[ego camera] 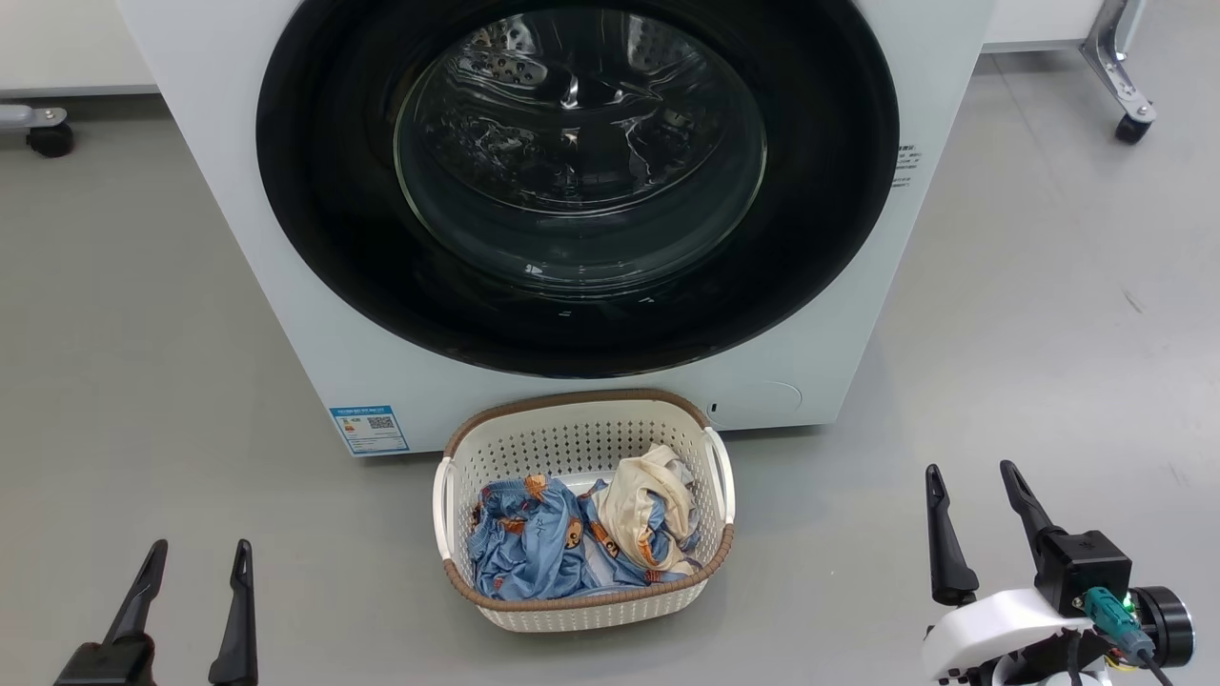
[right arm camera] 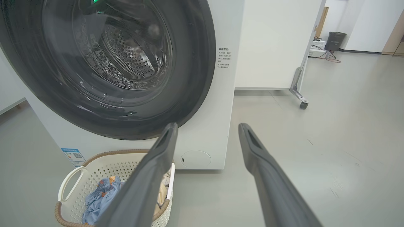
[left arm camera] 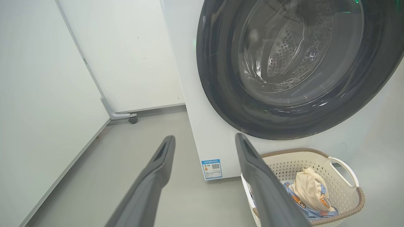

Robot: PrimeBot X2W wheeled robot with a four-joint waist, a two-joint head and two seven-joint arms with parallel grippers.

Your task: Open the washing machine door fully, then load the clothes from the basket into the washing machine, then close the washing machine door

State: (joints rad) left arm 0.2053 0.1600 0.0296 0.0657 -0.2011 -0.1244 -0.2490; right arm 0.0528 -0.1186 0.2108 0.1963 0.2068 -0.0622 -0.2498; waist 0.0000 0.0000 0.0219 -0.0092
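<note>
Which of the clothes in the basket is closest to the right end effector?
The cream-yellow piece, bunched at the right of the basket; the light blue printed garments lie to its left, farther from the right end effector.

i see the washing machine (ego camera: 286,314), white front-loader, with its door (ego camera: 578,162) shut flush: glossy black rim, clear glass bowl, perforated drum showing behind. basket (ego camera: 572,438), cream with a brown rim, sits upright on the floor just before it, below the door. clothes (ego camera: 572,538) heaped inside: blue printed fabric left, cream piece right.
</note>
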